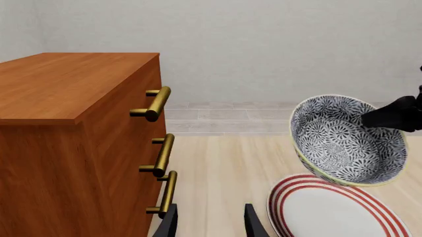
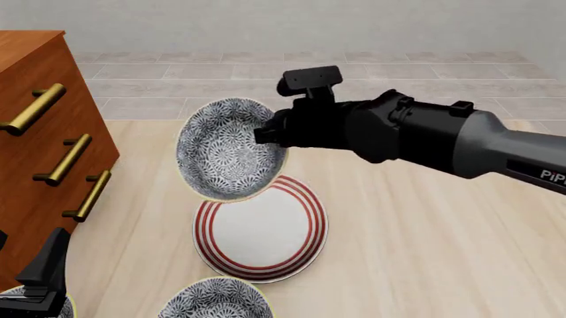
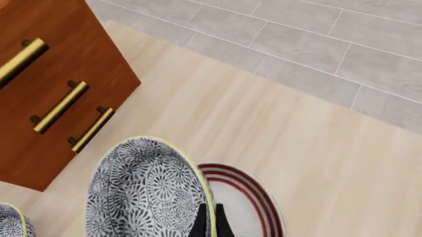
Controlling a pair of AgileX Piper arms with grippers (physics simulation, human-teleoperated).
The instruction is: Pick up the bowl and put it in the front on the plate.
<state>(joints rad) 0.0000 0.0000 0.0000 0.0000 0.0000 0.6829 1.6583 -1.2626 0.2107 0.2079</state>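
Above plate [image 2: 261,232], R gripper [image 2: 264,136] clamps tilted bowl [image 2: 225,149]; L gripper [image 1: 209,219] open, empty.

Simulated home-like room: wooden drawer chest [image 2: 40,152] with brass handles [image 2: 36,109], light wood tabletop [image 2: 425,245], grey tiled floor [image 2: 177,79], plain pale wall [image 1: 264,44]

A reddish wooden drawer chest [image 2: 40,152] with brass bar handles [image 2: 69,160] stands on pale wood planking [image 2: 425,232]; beyond it, grey tiles [image 2: 177,73] meet a plain wall [image 1: 264,44].
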